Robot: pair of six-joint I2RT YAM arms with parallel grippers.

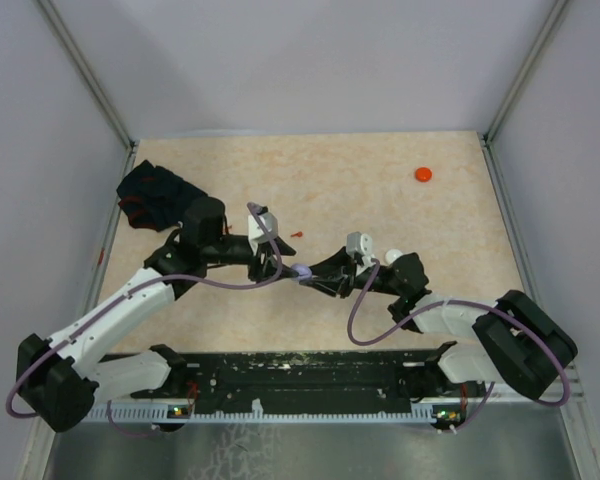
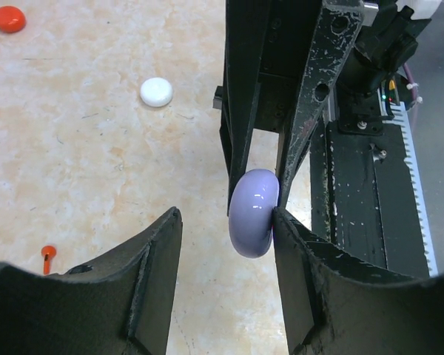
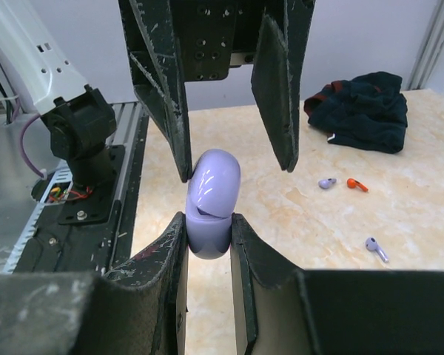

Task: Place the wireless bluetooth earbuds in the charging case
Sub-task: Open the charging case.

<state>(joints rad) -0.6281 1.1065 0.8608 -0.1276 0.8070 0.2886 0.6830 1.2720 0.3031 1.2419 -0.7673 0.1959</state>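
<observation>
Beige table (image 1: 380,200): earbuds (image 3: 376,248), discs (image 1: 423,174), dark cloth (image 1: 158,195).

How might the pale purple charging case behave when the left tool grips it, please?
The pale purple case looks glossy and rounded, so it may slip or twist in a grip. It seems rigid: the right tool clamps it without visible denting. A seam shows across it, so the lid might open if the open left tool pulls there.

The table (image 1: 380,210) has a pale beige, marbled top with faint orange veining, evenly lit, with only soft shadows. Plain grey-white walls (image 1: 300,60) enclose it on three sides, met by slim metal corner posts (image 1: 88,75). Along the near edge runs a black rail (image 1: 310,375) above what may be a brushed metal sheet (image 1: 310,455).
</observation>
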